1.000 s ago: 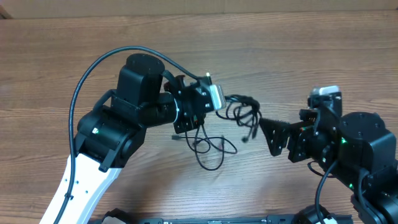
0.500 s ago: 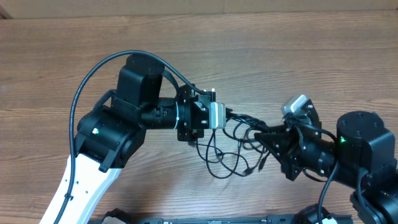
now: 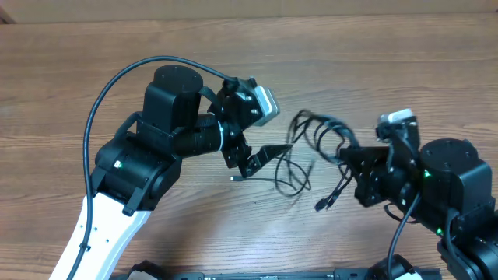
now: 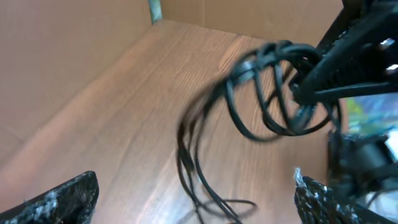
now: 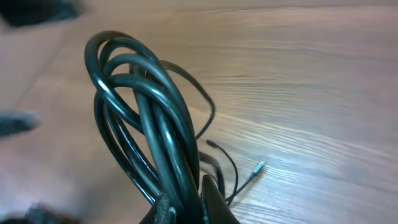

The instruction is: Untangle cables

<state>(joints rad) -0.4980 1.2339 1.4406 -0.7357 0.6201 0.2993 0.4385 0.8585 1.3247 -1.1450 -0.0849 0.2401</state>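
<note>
The cables (image 3: 315,131) are a bunch of thin black loops. They hang from my right gripper (image 3: 345,153), which is shut on them. Strands trail down toward the table (image 3: 296,177) and a plug end dangles at the cable tip (image 3: 320,206). In the right wrist view the looped cables (image 5: 143,118) rise from between the shut fingertips of the right gripper (image 5: 186,208), and a small silver plug (image 5: 258,167) hangs above the wood. My left gripper (image 3: 268,128) stands wide open just left of the bunch and holds nothing. In its own view the left gripper (image 4: 196,196) frames the blurred cables (image 4: 267,93) ahead.
A wooden table (image 3: 389,62) lies under both arms. A thick black arm cable (image 3: 117,89) arcs over the left arm. Cardboard walls (image 4: 74,56) show at the table's far side in the left wrist view.
The left gripper opened and let go of the cables. The right gripper shut on the bunch and held it nearly in place.
</note>
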